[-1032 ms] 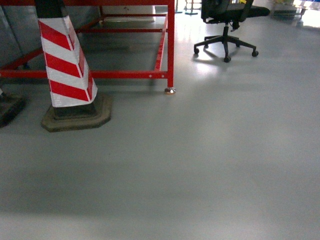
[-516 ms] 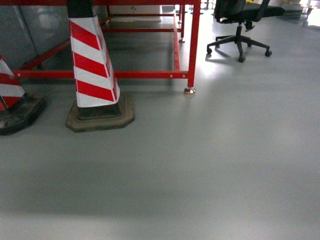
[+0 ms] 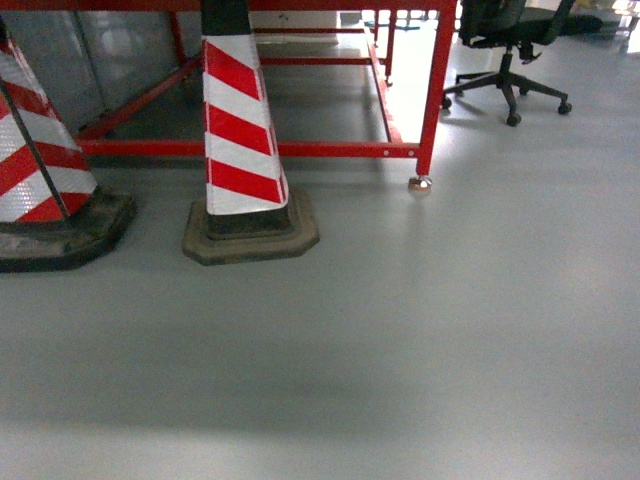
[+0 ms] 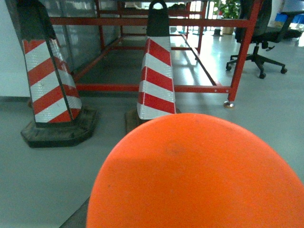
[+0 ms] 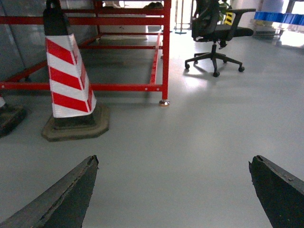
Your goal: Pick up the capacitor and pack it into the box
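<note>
my right fingers (image 5: 173, 190) are spread wide over bare grey floor (image 3: 400, 350), holding nothing. on my left, a big orange dome (image 4: 199, 175) fills the wrist view; i cannot tell how those fingers stand. ahead: two red-and-white cones (image 3: 240, 130), a red frame (image 3: 435, 90), an office chair (image 3: 505, 40). the box is nowhere in view.

All three views look forward and low over the floor, sharing the striped cone (image 3: 243, 130) and red frame (image 3: 430, 90).

Bare floor (image 3: 420, 330) ahead — 2 cones (image 3: 240, 130) and red frame (image 3: 436, 90) block left.
</note>
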Motion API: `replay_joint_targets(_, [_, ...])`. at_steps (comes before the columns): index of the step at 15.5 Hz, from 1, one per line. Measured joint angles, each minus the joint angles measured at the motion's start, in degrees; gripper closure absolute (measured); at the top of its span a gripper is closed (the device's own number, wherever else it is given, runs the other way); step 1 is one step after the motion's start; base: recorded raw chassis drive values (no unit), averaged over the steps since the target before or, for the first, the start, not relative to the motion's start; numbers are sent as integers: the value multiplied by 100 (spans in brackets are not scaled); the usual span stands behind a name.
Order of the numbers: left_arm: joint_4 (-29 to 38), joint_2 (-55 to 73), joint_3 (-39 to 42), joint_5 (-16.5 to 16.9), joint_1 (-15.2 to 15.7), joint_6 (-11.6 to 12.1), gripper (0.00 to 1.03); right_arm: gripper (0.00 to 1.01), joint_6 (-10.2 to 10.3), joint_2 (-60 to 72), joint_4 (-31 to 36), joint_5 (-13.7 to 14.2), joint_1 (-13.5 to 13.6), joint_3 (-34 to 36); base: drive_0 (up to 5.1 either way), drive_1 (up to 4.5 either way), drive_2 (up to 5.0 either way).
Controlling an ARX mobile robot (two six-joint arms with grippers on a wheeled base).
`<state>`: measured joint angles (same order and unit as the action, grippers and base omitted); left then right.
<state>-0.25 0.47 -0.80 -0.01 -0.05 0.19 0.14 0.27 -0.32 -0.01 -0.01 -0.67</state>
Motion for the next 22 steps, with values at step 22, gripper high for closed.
replay_joint_targets(22, [-7, 0, 0, 0, 0, 0, 60, 3, 0, 0, 4, -2, 0, 0, -228, 202, 19])
